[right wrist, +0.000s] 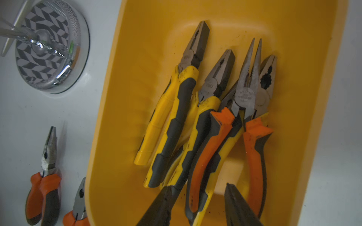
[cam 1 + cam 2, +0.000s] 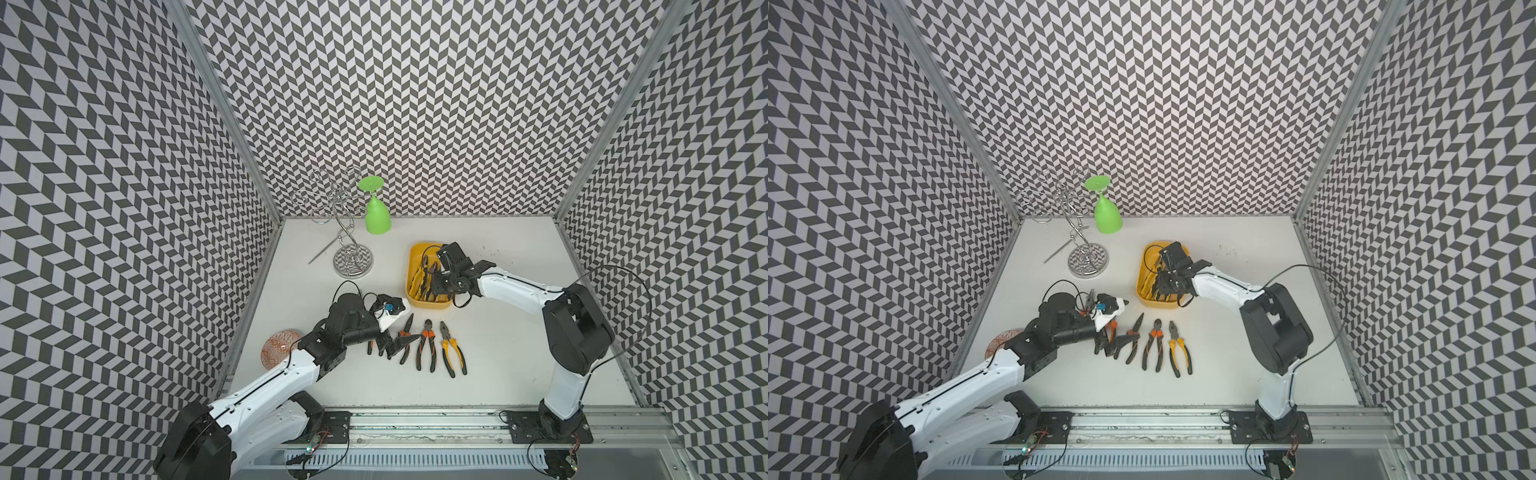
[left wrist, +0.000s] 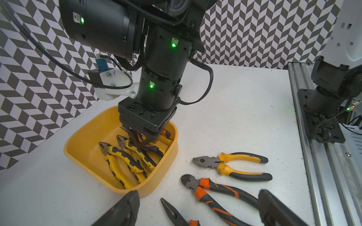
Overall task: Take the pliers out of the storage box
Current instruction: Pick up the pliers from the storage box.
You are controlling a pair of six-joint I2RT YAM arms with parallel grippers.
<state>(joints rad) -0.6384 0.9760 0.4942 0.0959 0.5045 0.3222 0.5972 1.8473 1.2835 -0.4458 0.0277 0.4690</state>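
Several pliers (image 1: 176,117) lie in the yellow storage box (image 1: 121,97), where the right fingers (image 1: 160,207) straddle an orange-handled pair (image 1: 203,166), grip impossible to tell, while the left fingers (image 3: 125,209) hang wide apart over other pliers (image 2: 427,332) on the tabletop (image 2: 519,340).

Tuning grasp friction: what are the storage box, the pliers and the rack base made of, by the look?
Storage box: yellow plastic, smooth and semi-gloss, with moulded rounded corners. Pliers: dull grey metal heads, slightly tarnished; grips look like matte rubbery plastic, scuffed. Rack base: likely polished chrome metal, since it mirrors the wall pattern.
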